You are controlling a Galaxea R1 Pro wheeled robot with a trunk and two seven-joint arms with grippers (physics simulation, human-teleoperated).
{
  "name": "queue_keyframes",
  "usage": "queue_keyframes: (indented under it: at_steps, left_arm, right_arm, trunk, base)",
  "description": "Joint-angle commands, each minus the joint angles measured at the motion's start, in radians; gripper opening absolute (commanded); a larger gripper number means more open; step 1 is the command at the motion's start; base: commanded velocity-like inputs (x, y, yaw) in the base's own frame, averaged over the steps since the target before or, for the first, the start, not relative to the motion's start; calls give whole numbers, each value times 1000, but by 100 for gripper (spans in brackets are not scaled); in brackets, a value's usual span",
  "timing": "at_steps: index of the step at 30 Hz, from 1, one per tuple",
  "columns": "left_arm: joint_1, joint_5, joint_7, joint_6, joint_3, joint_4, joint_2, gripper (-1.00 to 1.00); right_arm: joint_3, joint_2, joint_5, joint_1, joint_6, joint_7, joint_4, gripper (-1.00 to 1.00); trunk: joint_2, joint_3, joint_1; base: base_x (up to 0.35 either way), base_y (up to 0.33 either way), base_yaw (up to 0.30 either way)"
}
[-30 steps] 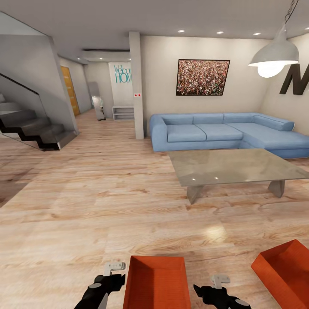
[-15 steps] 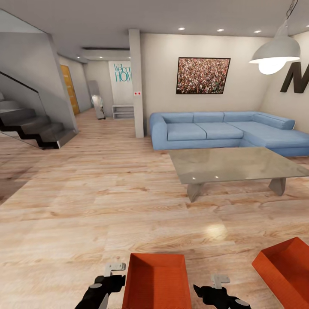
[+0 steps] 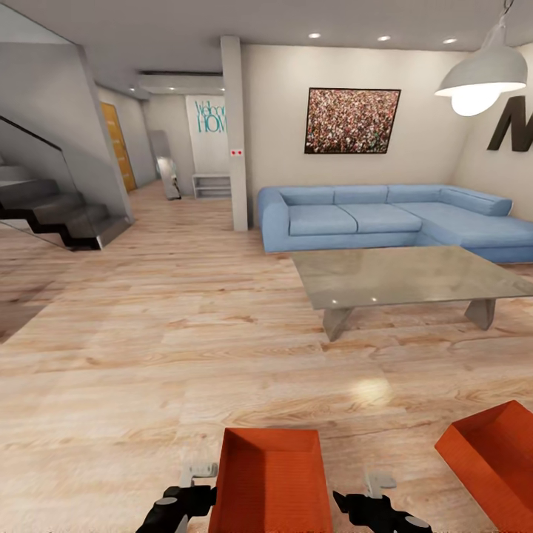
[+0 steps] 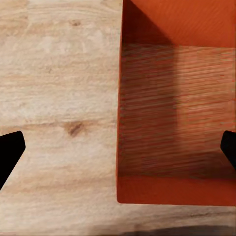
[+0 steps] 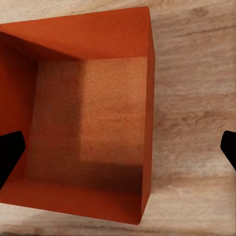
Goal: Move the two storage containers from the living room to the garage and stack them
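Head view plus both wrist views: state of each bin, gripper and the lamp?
Near container: on the wood floor, open-topped, empty, unheld.
Second container: on the floor to the right, open-topped, untouched.
Left gripper: open, straddling the near container's left wall.
Right gripper: open, straddling its right wall.
Pendant lamp: lit.

I see the light wood plank floor (image 3: 148, 355) carrying two orange containers (image 3: 272, 481) (image 3: 492, 455), a grey low table (image 3: 400, 277) and a blue sofa (image 3: 385, 222).
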Motion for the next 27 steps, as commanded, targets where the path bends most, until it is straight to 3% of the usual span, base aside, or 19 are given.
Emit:
queue_keyframes:
  at_steps: [1,5,11,24,27]
  left_arm:
    - [0,4,7,5,-5,-1,1,100]
    - [0,4,6,4,-4,-1,1,100]
    - [0,5,5,3,-5,0,2,100]
    - [0,6,1,1,-5,0,1,100]
    - [0,6,1,0,-4,0,1,100]
  right_arm:
    - [-5,0,-7,-1,0,7,1,100]
    - [-4,1,2,-1,0,8,1,100]
    - [-5,15,52,-1,0,7,1,100]
    - [-7,16,59,-1,-1,6,1,100]
    - [-7,16,58,-1,-1,6,1,100]
  trunk:
    - [-8,-6,4]
    - [-36,-25,19]
    - [-78,-53,42]
    - [-169,-114,92]
    - [-169,-119,92]
  base:
    - [0,0,0]
    - [0,0,0]
    - [0,0,0]
    - [0,0,0]
    - [0,0,0]
